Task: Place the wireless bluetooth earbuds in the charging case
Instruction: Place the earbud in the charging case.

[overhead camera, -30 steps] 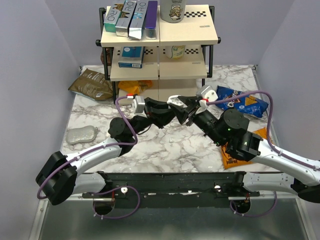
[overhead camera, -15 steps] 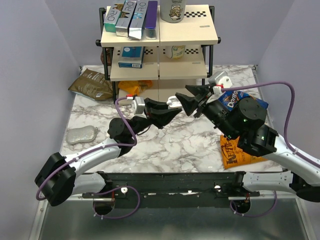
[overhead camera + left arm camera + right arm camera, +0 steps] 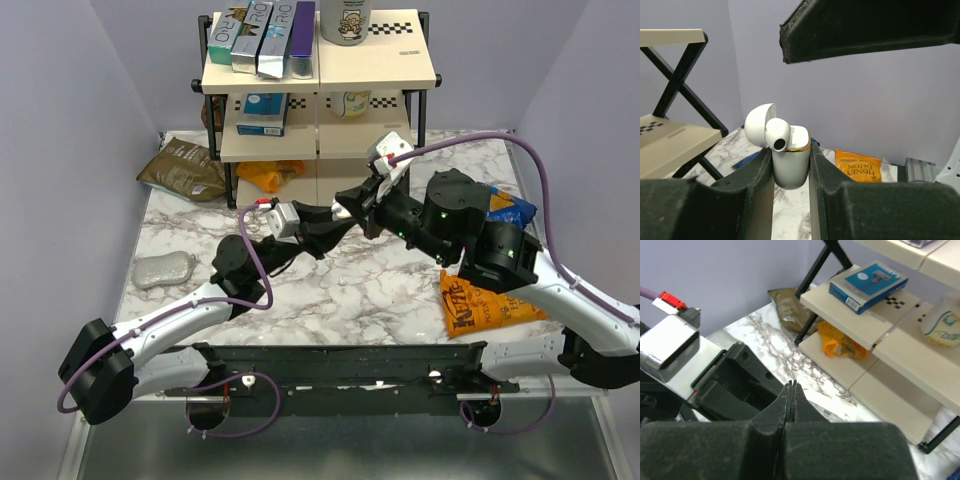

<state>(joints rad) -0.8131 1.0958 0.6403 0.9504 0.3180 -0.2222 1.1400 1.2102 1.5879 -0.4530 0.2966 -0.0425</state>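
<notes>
My left gripper point(image 3: 791, 156) is shut on the white charging case point(image 3: 791, 167), which it holds upright above the table with the lid point(image 3: 757, 123) flipped open. One earbud point(image 3: 777, 135), white with a dark round tip, sticks out of the case's top at a tilt. My right gripper point(image 3: 791, 385) is shut with nothing between its fingers. It hovers just above the case, and its finger point(image 3: 865, 30) crosses the top of the left wrist view. In the top view both grippers meet near the case point(image 3: 346, 209). The right wrist view hides the case. No second earbud shows.
A three-tier shelf rack point(image 3: 320, 80) with boxes stands at the back. A brown bag point(image 3: 183, 168) and a grey pouch point(image 3: 163, 268) lie at the left. An orange snack bag point(image 3: 480, 305) and a blue chip bag point(image 3: 505, 208) lie at the right.
My right gripper has shut from open and swung left, its tips now over the case. The left gripper kept its hold on the case and barely moved.
</notes>
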